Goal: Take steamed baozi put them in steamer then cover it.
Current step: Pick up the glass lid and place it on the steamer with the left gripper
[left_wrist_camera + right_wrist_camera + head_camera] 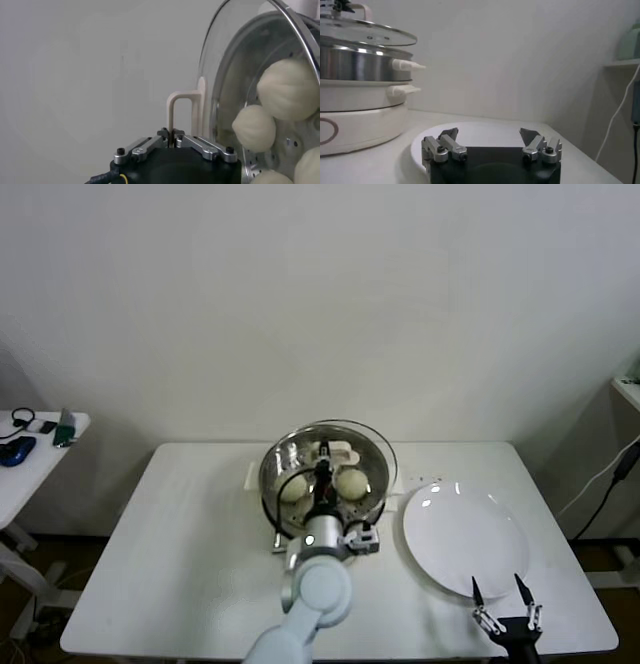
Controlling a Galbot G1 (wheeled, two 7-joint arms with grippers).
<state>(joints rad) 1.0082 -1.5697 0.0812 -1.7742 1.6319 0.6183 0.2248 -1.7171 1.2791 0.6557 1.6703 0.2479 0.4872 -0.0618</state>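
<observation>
At the middle of the white worktop (180,534) stands the steamer (275,484), a shiny steel pot on a cream-white base, with the buns (351,483) lying inside it on the perforated tray. Two buns show plainly from the head view, and the left wrist view shows four through the glass. The lid (380,459) sits over the pot, a clear glass disc with a metal rim; in the right wrist view it looks a little tilted above the pot's rim, and whether it rests fully down cannot be told. The left gripper (322,476) reaches over the steamer from the near side, its fingers pinched tight on the cream-white bar handle (181,107) at the lid's centre; the left wrist view shows the handle's bar caught between the closed fingertips. To the right of the steamer, just beside it, lies a flat white plate (465,539). The right gripper (505,596) hangs at the near edge of that plate, well apart from the steamer, its fingers spread wide and holding nothing. At the far left a small side table (45,446) carries a few dark objects too small to make out.
</observation>
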